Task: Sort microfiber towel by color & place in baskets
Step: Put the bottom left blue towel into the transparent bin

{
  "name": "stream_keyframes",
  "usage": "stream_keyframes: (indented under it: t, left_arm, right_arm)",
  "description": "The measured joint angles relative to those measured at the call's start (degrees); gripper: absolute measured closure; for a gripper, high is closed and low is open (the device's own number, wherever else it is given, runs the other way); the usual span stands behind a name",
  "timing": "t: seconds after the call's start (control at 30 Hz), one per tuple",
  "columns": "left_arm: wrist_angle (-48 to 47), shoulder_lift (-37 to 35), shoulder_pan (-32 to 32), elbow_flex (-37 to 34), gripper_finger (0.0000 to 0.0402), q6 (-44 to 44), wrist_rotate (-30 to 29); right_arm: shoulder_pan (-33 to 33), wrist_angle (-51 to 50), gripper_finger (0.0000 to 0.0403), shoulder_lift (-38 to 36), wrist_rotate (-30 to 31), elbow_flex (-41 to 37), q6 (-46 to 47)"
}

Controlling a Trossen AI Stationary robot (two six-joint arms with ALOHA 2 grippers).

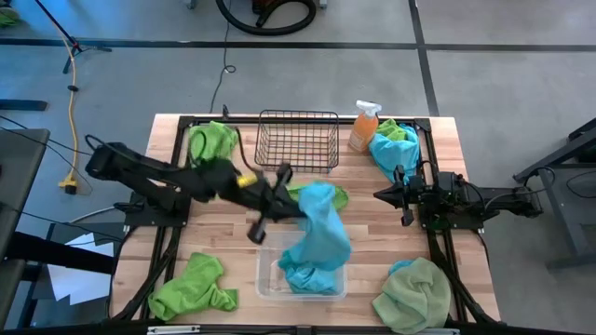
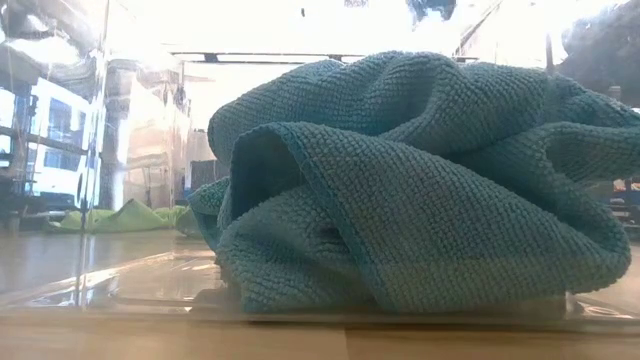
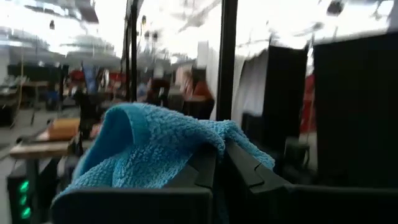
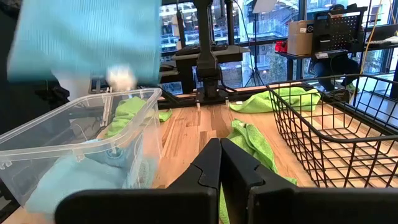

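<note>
Above the clear tub (image 1: 268,279) we pinch a turquoise towel (image 1: 323,228) in our left gripper (image 1: 291,207), hanging it over another turquoise one inside, while our right gripper (image 1: 402,195) waits pressed together.

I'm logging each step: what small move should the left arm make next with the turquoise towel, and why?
Probably lower the left gripper: it holds the turquoise towel, which hangs above the clear tub, where another turquoise towel already lies. The right gripper waits, shut.
</note>
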Motion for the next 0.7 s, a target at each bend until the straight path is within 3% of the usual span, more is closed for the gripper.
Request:
stream_keyframes:
  t: [0.2,0.33,0.6,0.7]
  left_arm:
    - [-1.1,5.6,-6.7,0.0,0.0401,-2.9,-8.9]
    - [-7.4,7.9,-10.7,0.0,0.0401,-7.7,-14.0]
    - [-25.4,8.3,-17.0,0.0,0.0401,-22.7,-14.4]
    - [-26.1,8.2,-17.2,0.0,0.0401,-28.0,-11.8]
  right_arm:
    - [0.0,0.0,0.0402,0.0,0.0,0.0,0.0]
    - [0.0,0.0,0.0402,0.0,0.0,0.0,0.0]
    - [0.0,0.0,0.0402,0.0,0.0,0.0,0.0]
    - [0.0,0.0,0.0402,0.0,0.0,0.0,0.0]
